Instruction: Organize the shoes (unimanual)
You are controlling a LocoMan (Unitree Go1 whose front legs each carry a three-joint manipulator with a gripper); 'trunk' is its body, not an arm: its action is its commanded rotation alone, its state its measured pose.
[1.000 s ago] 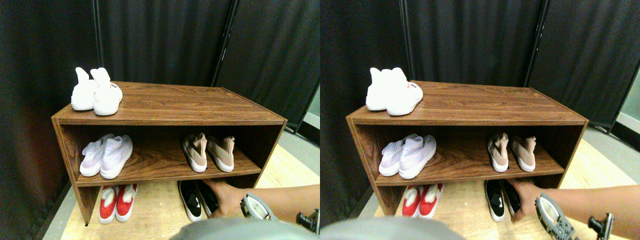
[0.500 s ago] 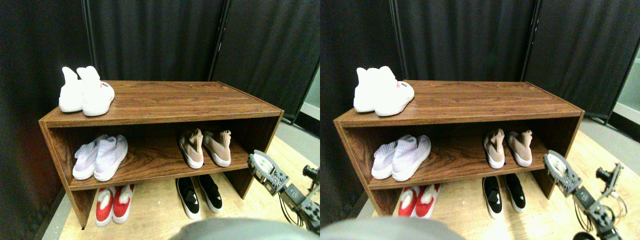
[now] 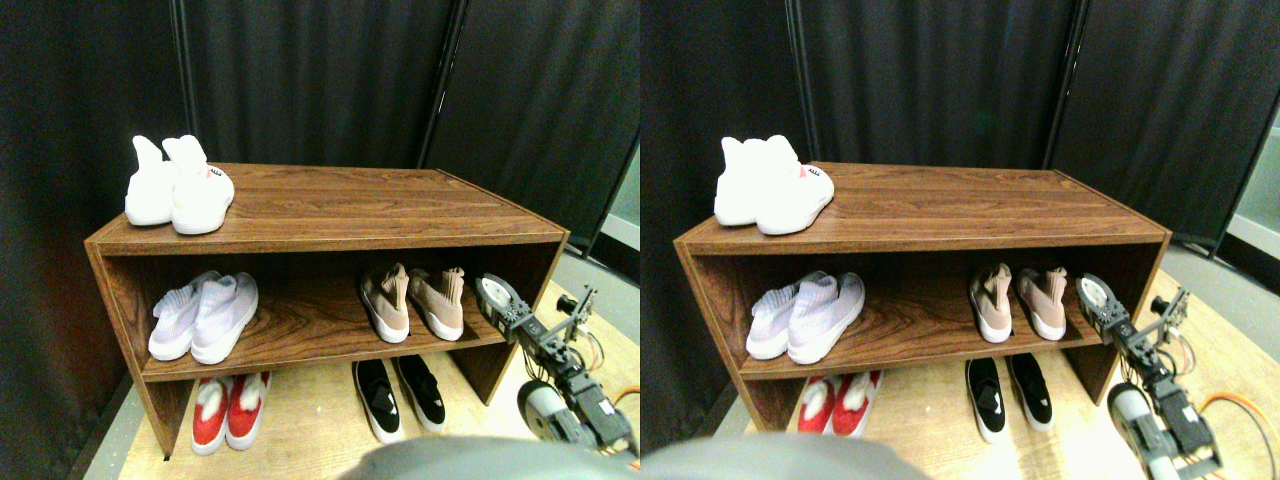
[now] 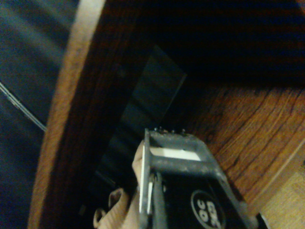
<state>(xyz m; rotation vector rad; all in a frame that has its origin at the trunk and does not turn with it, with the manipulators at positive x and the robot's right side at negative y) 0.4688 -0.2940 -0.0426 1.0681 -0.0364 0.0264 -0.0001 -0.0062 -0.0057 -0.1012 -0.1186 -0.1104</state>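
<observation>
Shoes [image 3: 413, 302] of the beige-tan pair sit side by side at the right end of the middle shelf [image 3: 300, 325], heels toward me, so their ribbed collars face the gripper [image 3: 492, 295]. I hold that gripper at the shelf's right front corner, just beside the right shoe. Whether it is clenched or released I cannot tell; the wrist view shows tan knit beside the jaw frame.

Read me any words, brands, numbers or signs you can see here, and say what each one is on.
My gripper's black housing: a label with "OC", the rest unclear.
White shoes on top of the rack: a small red mark on the side, too blurred to read.
Black shoes on the floor: a white mark on the upper, a shape rather than letters.
Tan shoes, lilac shoes, red shoes: no lettering visible.
</observation>
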